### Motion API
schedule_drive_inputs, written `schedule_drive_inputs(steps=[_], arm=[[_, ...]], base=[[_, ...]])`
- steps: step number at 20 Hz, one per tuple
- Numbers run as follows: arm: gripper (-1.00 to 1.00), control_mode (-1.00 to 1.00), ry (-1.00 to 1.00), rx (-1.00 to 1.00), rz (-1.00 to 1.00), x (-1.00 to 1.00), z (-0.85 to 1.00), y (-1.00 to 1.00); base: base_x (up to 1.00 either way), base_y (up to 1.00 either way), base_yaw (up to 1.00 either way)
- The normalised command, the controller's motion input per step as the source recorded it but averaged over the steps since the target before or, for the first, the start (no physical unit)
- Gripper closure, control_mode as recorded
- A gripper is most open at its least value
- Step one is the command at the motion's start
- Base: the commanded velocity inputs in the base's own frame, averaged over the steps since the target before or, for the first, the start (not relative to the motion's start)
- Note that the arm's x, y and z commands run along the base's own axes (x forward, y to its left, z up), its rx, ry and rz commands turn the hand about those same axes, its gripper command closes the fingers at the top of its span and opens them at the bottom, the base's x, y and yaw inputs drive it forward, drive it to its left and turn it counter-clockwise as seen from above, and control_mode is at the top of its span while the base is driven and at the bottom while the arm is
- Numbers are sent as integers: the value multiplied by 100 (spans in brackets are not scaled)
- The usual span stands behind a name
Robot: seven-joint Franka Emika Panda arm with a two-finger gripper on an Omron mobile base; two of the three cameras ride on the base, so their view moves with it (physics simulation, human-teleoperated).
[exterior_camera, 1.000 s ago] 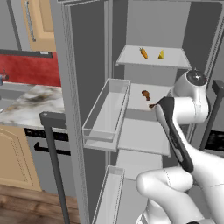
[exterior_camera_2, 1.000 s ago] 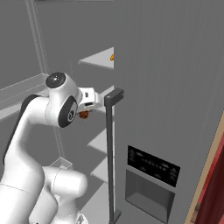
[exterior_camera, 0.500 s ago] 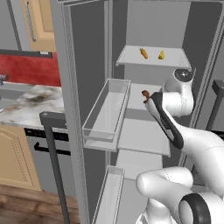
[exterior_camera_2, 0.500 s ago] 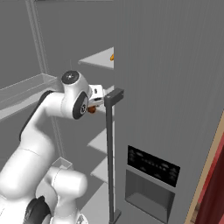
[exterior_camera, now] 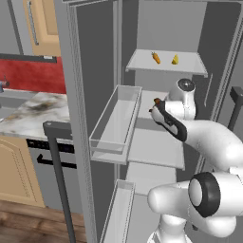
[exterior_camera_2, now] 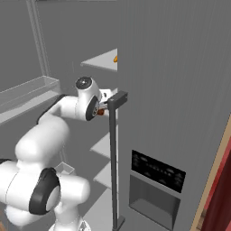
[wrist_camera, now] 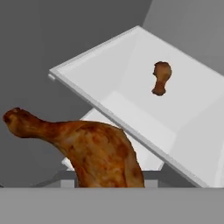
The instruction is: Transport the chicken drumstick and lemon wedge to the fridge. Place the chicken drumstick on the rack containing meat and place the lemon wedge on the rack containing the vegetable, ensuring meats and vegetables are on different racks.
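- Countertop of pale marble stood at the far left in the left base view, with a red wall panel behind it and wooden cabinets above and below.
- Just right of it, the open fridge door carried a clear door bin at mid height.
- Further right, inside the fridge, the top rack held two small items: an orange vegetable and, well apart to its right, a yellow piece.
- Below that rack, the white arm reached into the fridge at the level of the middle rack, with the gripper at the rack's front edge.
- In the hand view, the chicken drumstick sat large at the bottom, bone end pointing left, close against the hand. The grip appeared closed on it, though the fingertips themselves were hidden behind the meat.
- Beyond it in that view, a white rack tilted across the frame, and a second drumstick lay on it toward the right, well apart from the one at the hand.
- In the right base view, a bit of brown meat showed at the hand, just left of a dark vertical handle, and a dispenser panel sat on the grey door at the right.
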Motion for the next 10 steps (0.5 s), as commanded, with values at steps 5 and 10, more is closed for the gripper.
schedule_drive_inputs(steps=[5,10], arm=[[100,-100,0,0,2,41,-35,-9],[100,-100,5,0,0,52,-22,0]], base=[[0,0,0],[0,0,0]])
